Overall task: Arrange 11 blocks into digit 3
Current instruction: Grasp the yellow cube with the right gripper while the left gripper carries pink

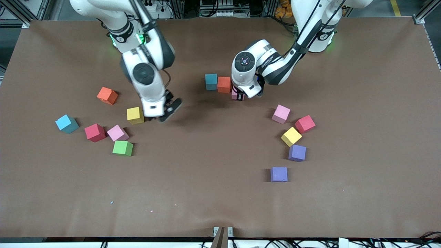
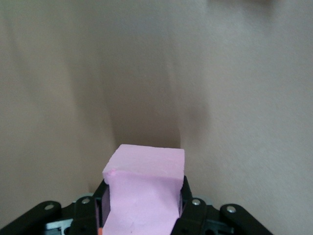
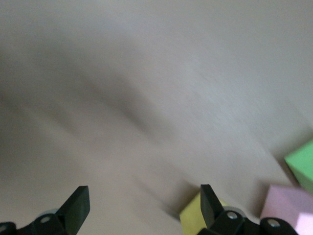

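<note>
A teal block [image 1: 211,81] and an orange-red block [image 1: 224,84] sit side by side mid-table. My left gripper [image 1: 239,95] is down low next to the orange-red one, shut on a pink block [image 2: 145,191], which shows pink under the hand [image 1: 236,96]. Open and holding nothing, my right gripper [image 1: 164,114] hangs just beside a yellow block [image 1: 135,115]. In the right wrist view that gripper [image 3: 143,203] has mostly bare table between its fingers and the yellow block [image 3: 190,219] is partly behind one finger.
Toward the right arm's end lie orange [image 1: 107,95], blue [image 1: 67,124], red [image 1: 95,132], pink [image 1: 118,133] and green [image 1: 123,148] blocks. Toward the left arm's end lie pink [image 1: 281,113], red [image 1: 305,124], yellow [image 1: 291,136] and two purple blocks [image 1: 297,153] [image 1: 279,174].
</note>
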Controlling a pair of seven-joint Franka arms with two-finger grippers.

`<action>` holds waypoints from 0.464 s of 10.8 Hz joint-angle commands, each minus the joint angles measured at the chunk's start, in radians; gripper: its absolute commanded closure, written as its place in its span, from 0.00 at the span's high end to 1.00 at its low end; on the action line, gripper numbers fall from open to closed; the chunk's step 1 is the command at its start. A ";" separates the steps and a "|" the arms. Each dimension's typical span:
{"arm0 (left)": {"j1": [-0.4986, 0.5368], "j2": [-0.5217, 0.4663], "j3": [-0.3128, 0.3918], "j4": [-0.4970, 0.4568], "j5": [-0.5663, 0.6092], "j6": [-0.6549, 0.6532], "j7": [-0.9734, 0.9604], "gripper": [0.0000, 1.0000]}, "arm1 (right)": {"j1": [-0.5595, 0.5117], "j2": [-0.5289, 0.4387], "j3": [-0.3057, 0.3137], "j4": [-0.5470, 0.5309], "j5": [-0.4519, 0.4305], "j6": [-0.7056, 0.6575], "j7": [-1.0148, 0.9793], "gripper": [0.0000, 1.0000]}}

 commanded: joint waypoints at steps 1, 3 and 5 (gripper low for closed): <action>0.000 -0.022 0.000 -0.041 -0.009 0.030 -0.095 0.00 | -0.106 -0.016 0.007 -0.027 -0.011 0.014 0.131 1.00; -0.013 -0.020 -0.001 -0.053 -0.009 0.056 -0.124 0.00 | -0.170 -0.019 0.007 -0.046 -0.010 0.020 0.208 1.00; -0.039 -0.020 0.000 -0.058 -0.009 0.087 -0.183 0.00 | -0.220 -0.027 0.007 -0.110 -0.008 0.105 0.233 1.00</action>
